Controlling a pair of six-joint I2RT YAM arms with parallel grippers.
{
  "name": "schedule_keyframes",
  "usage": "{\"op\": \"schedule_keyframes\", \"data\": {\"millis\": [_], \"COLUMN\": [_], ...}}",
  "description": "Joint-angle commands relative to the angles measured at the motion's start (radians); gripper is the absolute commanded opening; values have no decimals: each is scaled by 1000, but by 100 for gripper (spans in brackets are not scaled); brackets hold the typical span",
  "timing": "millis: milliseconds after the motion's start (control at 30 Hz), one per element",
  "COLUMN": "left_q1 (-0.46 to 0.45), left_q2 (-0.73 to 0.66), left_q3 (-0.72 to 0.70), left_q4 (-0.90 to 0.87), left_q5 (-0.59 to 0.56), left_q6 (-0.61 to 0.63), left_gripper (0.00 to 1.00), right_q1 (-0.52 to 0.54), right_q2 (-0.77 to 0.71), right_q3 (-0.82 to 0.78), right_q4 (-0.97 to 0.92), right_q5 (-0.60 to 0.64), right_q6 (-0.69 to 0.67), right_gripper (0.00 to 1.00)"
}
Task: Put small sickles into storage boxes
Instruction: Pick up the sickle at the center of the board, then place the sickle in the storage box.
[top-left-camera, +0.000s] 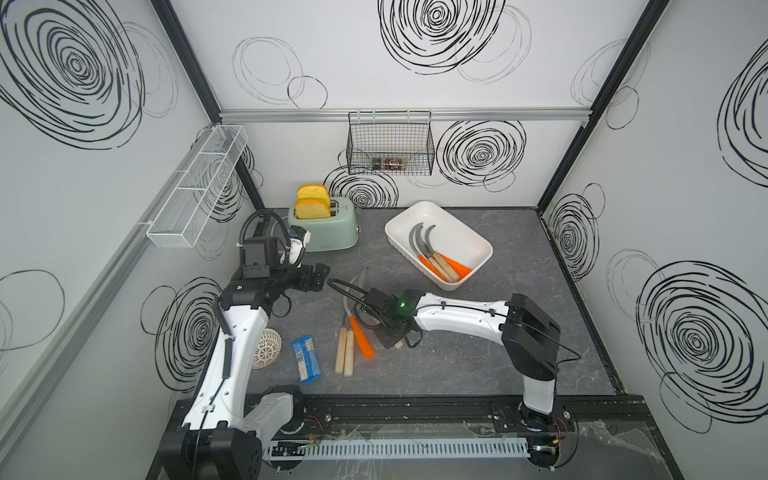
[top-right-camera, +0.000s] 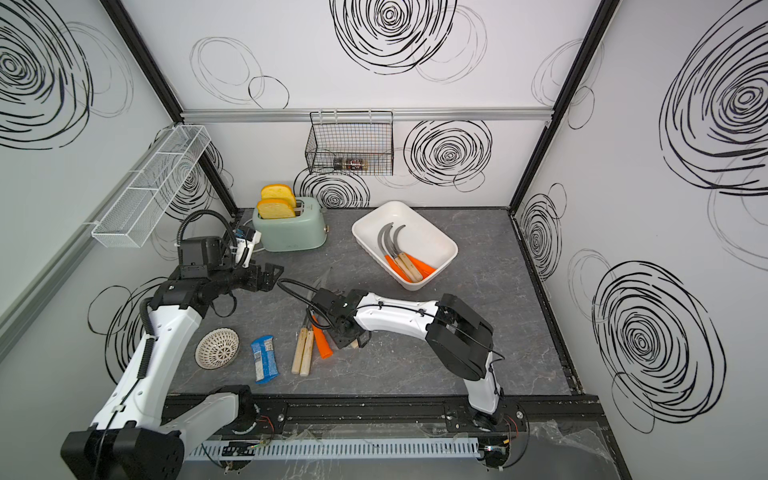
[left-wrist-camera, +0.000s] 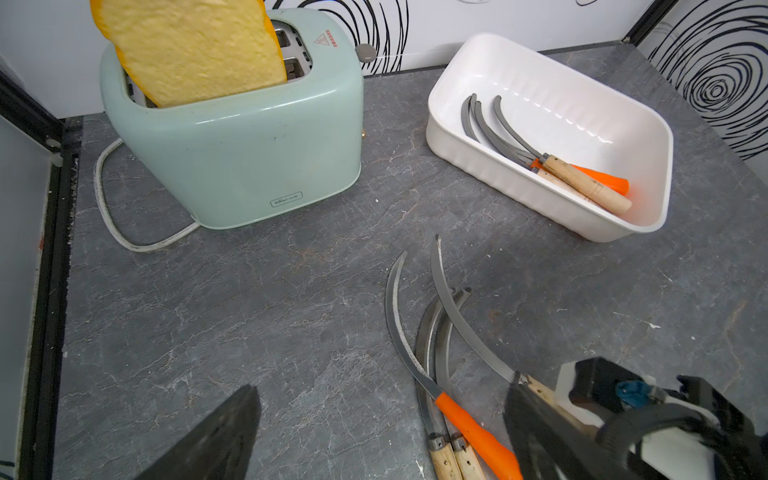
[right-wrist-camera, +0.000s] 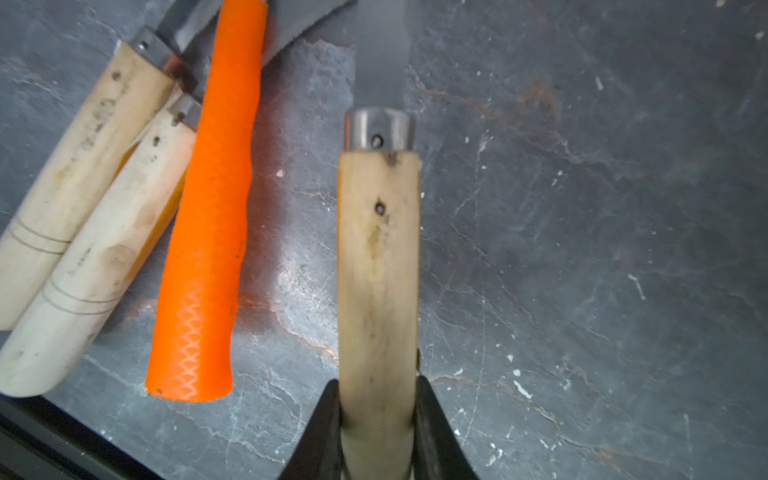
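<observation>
Tub (top-left-camera: 461, 232): about four small sickles (top-left-camera: 432, 253) lay inside; task partly done.
Loose sickles (top-left-camera: 341, 351): three lay on table (top-left-camera: 519, 332), front-middle, not yet boxed.
Held sickle (right-wrist-camera: 378, 257): just beside the loose ones; long axis ran front-to-back, blade pointing away from robot, handle toward it.
Right gripper (right-wrist-camera: 376, 415): clamped on its wooden handle.
Left gripper (top-left-camera: 312, 279): wide, empty, near toaster (top-left-camera: 328, 232).
</observation>
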Motion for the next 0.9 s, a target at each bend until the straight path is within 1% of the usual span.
{"op": "schedule_keyframes", "data": {"millis": [0, 200, 400, 567, 700, 867], "left_q1": [9, 9, 9, 9, 10, 9], "left_q2": [-8, -8, -7, -4, 5, 12], "left_q3": [38, 44, 48, 54, 65, 65], "left_q4": [19, 16, 16, 18, 17, 25], "left_q5": [17, 17, 20, 26, 35, 46], "left_q6": [-3, 3, 4, 3, 7, 19], "left_gripper": [96, 96, 96, 96, 96, 96], "right_q1": [-19, -71, -156, -259, -331, -446], "right_q2": [-57, -113, -163, -192, -197, -196], "right_q3": [0, 12, 41, 77, 111, 127], "right_q4": [-22, -54, -93, -116, -133, -130], "right_q5": [0, -11, -18, -53, -62, -97], "right_q6": [-21, -53, -102, -146, -180, -211], "right_gripper": [0, 0, 0, 0, 0, 0]}}
